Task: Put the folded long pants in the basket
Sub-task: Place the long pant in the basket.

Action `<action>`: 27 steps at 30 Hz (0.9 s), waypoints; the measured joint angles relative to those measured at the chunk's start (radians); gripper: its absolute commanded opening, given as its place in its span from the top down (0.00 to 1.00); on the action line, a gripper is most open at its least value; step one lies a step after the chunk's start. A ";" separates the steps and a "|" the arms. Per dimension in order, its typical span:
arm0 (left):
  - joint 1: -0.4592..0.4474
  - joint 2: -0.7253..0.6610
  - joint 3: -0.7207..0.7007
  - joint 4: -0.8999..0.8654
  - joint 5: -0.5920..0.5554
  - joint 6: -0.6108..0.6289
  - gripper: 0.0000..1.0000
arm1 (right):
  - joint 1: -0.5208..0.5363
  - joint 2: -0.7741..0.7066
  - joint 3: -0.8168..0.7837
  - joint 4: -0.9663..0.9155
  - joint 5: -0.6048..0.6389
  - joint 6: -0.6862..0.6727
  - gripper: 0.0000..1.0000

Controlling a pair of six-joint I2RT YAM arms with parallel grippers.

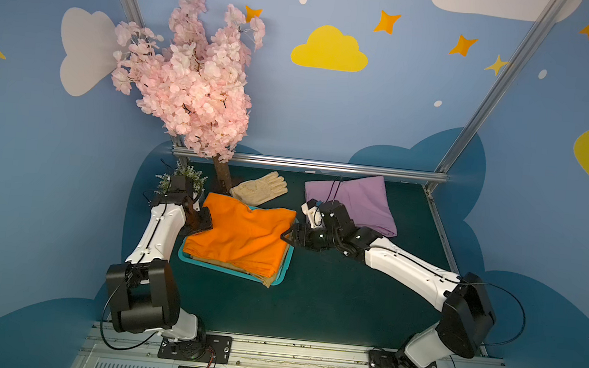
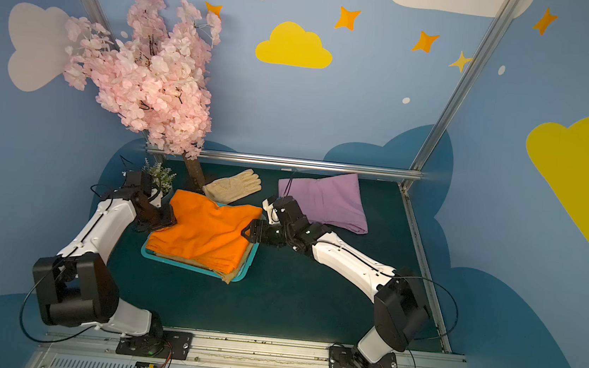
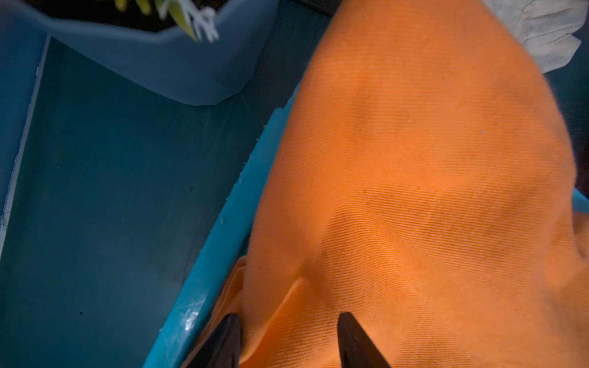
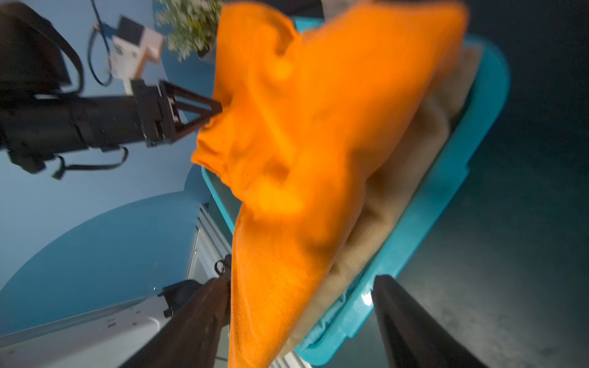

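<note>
Over the basket (image 4: 446,184), right gripper (image 1: 288,236) spread apart, the left gripper (image 4: 216,111) clamping the orange pants (image 1: 240,235) should release low.

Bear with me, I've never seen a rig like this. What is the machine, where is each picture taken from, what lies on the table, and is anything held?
It is a robot with two arms, each ending in a two-fingered claw. Two pictures look down from overhead and show nearly the same view. The other two come from a camera on each wrist. On the dark table stands a teal basket. It holds tan pants with orange pants on top. The left claw pinches one edge of the orange pants. The right claw is open at their opposite edge and holds nothing. Farther back lie lilac pants and a cream glove, near a pink blossom tree.
</note>
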 measured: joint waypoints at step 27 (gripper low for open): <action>0.000 -0.006 -0.011 -0.008 -0.052 0.000 0.46 | 0.143 0.072 -0.087 0.206 -0.142 0.385 1.00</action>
